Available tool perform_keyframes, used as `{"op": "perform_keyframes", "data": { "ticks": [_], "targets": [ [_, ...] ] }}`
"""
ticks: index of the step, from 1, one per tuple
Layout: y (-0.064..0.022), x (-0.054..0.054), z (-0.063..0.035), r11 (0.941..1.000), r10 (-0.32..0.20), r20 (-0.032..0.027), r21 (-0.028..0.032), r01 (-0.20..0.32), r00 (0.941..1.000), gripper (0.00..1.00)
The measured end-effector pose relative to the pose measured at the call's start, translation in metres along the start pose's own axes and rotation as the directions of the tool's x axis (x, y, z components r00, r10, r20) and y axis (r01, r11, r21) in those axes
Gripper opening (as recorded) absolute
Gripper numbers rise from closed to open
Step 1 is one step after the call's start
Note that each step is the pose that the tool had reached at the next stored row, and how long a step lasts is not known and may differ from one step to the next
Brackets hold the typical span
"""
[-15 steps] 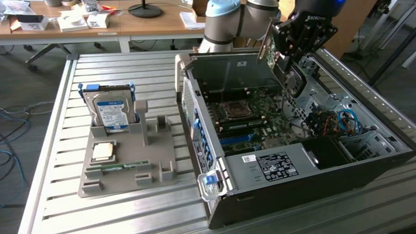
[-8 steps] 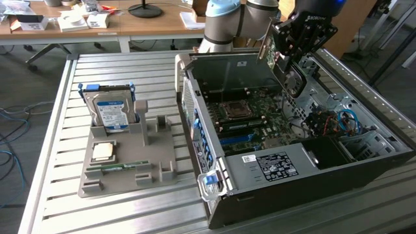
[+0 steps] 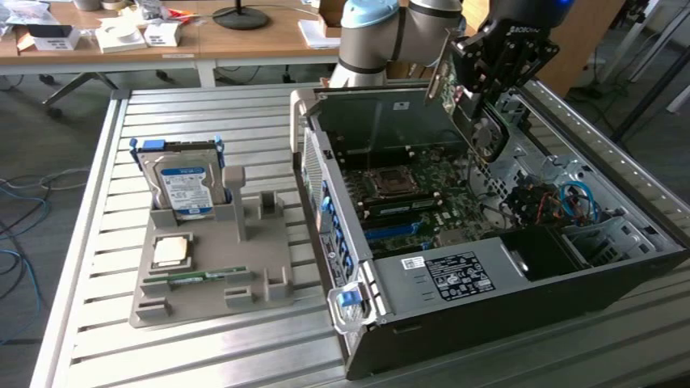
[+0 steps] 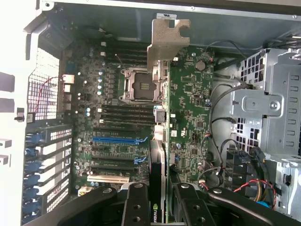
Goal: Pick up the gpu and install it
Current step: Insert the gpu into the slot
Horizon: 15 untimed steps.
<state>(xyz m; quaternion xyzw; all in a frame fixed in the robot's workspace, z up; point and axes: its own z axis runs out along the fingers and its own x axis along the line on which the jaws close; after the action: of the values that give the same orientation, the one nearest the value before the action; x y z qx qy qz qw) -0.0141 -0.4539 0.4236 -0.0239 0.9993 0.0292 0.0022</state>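
A slatted metal table (image 3: 108, 339) carries everything. On the exterior view's right half lies an open computer case (image 3: 518, 291) (image 4: 225, 23), its open side up. Its motherboard (image 3: 415, 194) (image 4: 117, 117) lies flat on the bottom, with an empty processor socket and a row of expansion slots, one of them blue.

The grey and blue robot arm (image 3: 372, 32) reaches in from the far side, over the far end of the case. On the exterior view's left half of the table sits a grey moulded holder (image 3: 258, 242).

The black gripper (image 3: 480, 89) (image 4: 162, 202) hangs above the far part of the open case. Its fingers (image 4: 136, 207) are closed narrowly on the gpu (image 3: 466, 113) (image 4: 160, 165), one pressing on each flat face.

The gpu is in the air over the motherboard and clear of the slots. In the exterior view its long axis runs steeply down from the gripper into the case opening, closer to upright than level. In the wrist view it appears edge-on as a thin strip. It runs away from the fingers, crosswise to the length of the blue slot, and passes just beside the processor socket. Its metal bracket is at the end away from the fingers.

A blue-labelled hard drive (image 3: 186, 186) stands upright at the far end of the holder. A small square chip (image 3: 173, 250) lies flat nearer the holder's near end. A narrow green memory stick (image 3: 199, 276) lies just beyond it, nearer still.
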Motion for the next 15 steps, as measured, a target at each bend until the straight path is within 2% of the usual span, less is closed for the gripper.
{"op": "perform_keyframes", "data": {
  "ticks": [4,8,12,15],
  "targets": [
    [0.0,0.0,0.0,0.9986,-0.053,-0.0031,-0.0002,0.053,0.9986,0.26],
    [0.0,0.0,0.0,0.9929,-0.119,-0.0069,-0.0008,0.119,0.9929,0.26],
    [0.0,0.0,0.0001,0.9826,-0.186,-0.0108,-0.0018,0.186,0.9825,0.26],
    [0.0,0.0,0.0001,0.9709,-0.239,-0.0138,-0.0027,0.239,0.9709,0.26]
  ]
}}
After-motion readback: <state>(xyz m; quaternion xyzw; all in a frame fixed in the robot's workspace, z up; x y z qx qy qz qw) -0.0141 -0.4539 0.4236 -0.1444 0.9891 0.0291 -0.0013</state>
